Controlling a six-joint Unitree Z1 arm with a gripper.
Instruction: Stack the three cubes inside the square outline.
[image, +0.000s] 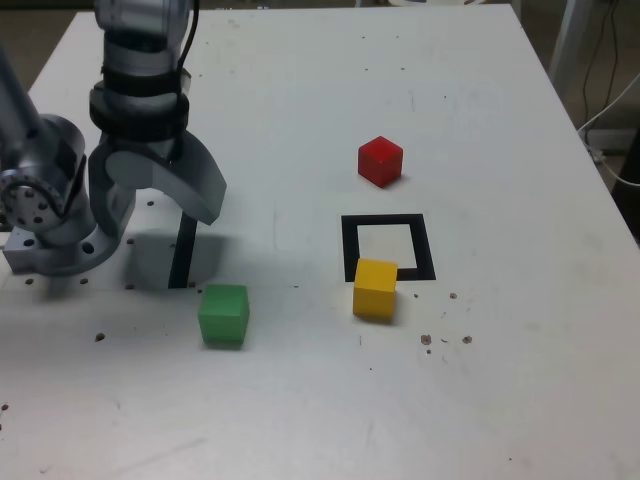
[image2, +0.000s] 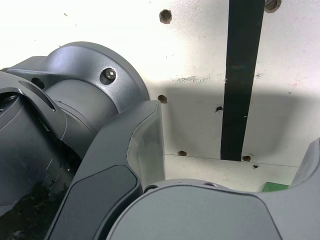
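From my end I'm looking at a big white tabletop (image: 300, 400), kinda scuffed, with little dark holes dotted around it. There's a straight black stripe (image: 184, 250) on it at the exterior view's left. Light's pretty bright and glary on the near left part of the surface. Past the table's right edge I can see some thin cables (image: 600, 155) hanging against a dim, greyish background.
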